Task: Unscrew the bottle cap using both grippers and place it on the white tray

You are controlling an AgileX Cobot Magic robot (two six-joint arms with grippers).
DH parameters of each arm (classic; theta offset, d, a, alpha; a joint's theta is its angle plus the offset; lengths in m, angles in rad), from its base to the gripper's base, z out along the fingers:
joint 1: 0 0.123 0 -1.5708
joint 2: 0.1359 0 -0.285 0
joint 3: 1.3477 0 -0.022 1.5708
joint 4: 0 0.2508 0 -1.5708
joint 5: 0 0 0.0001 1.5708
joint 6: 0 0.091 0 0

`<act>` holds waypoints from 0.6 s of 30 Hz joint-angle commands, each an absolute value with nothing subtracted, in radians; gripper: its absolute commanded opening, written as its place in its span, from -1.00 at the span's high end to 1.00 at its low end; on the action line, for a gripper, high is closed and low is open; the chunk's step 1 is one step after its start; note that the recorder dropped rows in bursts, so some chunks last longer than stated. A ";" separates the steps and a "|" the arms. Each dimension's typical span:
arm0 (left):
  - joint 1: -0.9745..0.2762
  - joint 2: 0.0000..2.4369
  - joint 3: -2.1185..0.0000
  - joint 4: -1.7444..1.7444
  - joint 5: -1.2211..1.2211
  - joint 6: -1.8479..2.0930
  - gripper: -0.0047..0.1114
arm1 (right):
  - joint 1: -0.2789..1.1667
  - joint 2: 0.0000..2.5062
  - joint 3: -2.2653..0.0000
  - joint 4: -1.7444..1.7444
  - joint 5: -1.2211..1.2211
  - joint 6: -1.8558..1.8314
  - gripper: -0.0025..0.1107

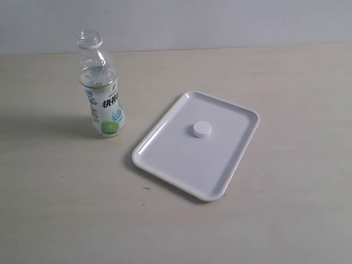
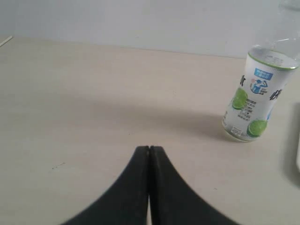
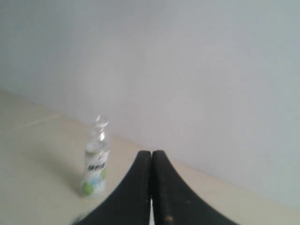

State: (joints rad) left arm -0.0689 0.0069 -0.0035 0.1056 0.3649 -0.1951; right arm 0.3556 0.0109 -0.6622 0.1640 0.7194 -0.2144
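Observation:
The clear bottle stands upright on the table at the left, its neck open and capless. The white bottle cap lies flat near the middle of the white tray, to the bottle's right. Neither gripper shows in the exterior view. In the left wrist view my left gripper is shut and empty, with the bottle well away from it. In the right wrist view my right gripper is shut and empty too, and the bottle stands small and far off.
The pale wooden table stretches around the bottle and tray, ending at a plain grey wall behind. A sliver of the tray's edge shows at the border of the left wrist view.

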 commanded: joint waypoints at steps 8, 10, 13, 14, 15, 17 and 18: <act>-0.069 0.000 0.000 0.099 0.359 -0.195 0.92 | -0.060 0.000 -0.240 0.144 0.244 -0.193 0.96; -0.069 0.000 0.000 0.099 0.359 -0.195 0.92 | -0.138 0.000 -0.182 0.156 0.221 -0.186 0.96; -0.069 0.000 0.000 0.099 0.359 -0.195 0.92 | -0.217 0.000 -0.113 0.156 0.220 -0.186 0.96; -0.069 0.000 0.000 0.099 0.359 -0.195 0.92 | -0.232 0.000 -0.092 0.156 0.217 -0.186 0.96; -0.069 0.000 0.000 0.099 0.359 -0.195 0.92 | -0.245 0.000 -0.073 0.154 0.217 -0.186 0.96; -0.069 0.000 0.000 0.099 0.359 -0.195 0.92 | -0.250 0.000 -0.046 0.149 0.216 -0.189 0.96; -0.069 0.000 0.000 0.099 0.359 -0.195 0.92 | -0.250 0.000 -0.033 0.149 0.216 -0.189 0.96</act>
